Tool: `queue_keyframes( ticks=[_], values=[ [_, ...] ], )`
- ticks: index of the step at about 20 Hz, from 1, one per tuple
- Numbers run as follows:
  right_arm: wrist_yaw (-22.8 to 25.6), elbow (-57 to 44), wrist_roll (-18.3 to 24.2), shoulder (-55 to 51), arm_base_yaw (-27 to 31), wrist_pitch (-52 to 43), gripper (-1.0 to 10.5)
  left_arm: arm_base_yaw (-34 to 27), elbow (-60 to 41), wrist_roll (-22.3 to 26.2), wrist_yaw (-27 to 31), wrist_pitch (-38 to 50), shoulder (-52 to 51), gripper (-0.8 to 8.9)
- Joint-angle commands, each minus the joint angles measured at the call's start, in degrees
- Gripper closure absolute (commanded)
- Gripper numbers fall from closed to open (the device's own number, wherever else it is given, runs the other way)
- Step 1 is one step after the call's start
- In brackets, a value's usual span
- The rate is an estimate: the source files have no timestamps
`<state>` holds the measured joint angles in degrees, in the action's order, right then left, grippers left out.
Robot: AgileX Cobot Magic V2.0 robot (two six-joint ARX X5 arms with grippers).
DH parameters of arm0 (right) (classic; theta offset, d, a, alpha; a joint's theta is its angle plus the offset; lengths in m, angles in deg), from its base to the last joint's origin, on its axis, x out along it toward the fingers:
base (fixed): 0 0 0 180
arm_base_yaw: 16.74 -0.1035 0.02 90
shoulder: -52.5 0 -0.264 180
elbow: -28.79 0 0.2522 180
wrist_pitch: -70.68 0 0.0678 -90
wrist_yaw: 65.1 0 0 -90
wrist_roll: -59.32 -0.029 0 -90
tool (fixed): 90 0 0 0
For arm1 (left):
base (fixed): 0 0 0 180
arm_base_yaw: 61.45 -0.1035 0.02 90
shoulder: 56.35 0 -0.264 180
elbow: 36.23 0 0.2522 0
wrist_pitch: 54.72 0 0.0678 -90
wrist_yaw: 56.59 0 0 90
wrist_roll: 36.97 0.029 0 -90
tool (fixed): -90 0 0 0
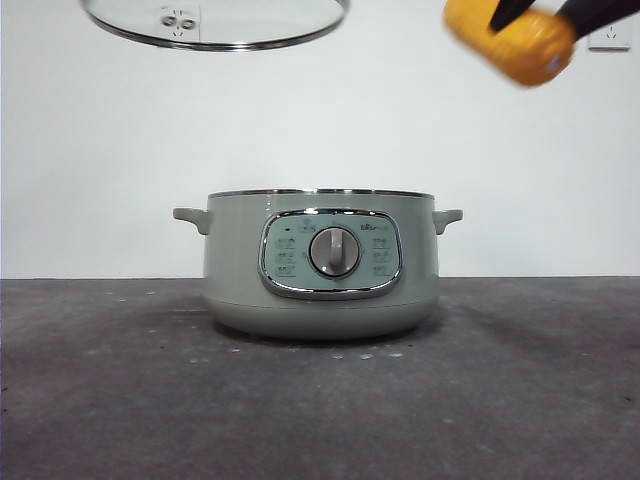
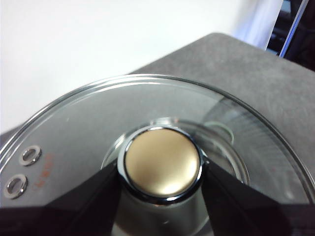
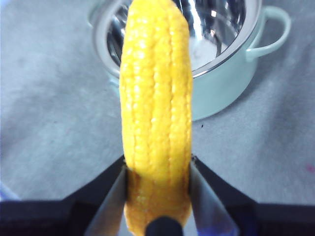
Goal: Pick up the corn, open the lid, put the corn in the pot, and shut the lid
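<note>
Sage-green pot (image 1: 320, 265) stands open on the grey table (image 1: 100, 400), lid (image 1: 215, 22) and corn (image 1: 512, 38) aloft.

Left gripper (image 2: 162, 169) pinches the lid's knob; right gripper (image 3: 157, 184) clamps the blurred corn; the frame crops both.

A dark grey table (image 1: 110, 400) fills the lower part of the front frame, its surface matte and faintly speckled with a few pale flecks near the centre. Behind it a plain white wall (image 1: 120, 150) spans the rest of the frame. A white wall socket (image 1: 610, 38) sits at the upper right edge, partly hidden.
</note>
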<state>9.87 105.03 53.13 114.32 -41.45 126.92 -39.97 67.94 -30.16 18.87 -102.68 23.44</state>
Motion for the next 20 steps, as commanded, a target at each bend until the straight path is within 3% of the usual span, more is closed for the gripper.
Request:
queue_keyframes(
  ticks=[1, 6, 13, 20],
  values=[
    [-0.9, 6.4, 2.3, 7.3, -0.1, -1.6, 9.6, -1.1, 0.4, 0.7, -0.4, -1.9, -2.9, 8.21],
    [-3.2, 25.2, 3.8, 25.2, -0.1, 0.9, 9.6, -2.9, -1.0, 1.4, -0.4, -7.0, -8.7, 8.2],
    [-3.3, 48.5, 5.4, 47.4, -0.9, 8.5, 9.6, -5.1, -16.3, 1.1, -0.4, -6.9, -23.8, 8.2],
    [-1.9, 58.2, 6.5, 62.3, -3.2, 11.7, 9.6, -5.1, -20.6, -0.2, -0.4, -8.9, -34.1, 8.2]
  ],
)
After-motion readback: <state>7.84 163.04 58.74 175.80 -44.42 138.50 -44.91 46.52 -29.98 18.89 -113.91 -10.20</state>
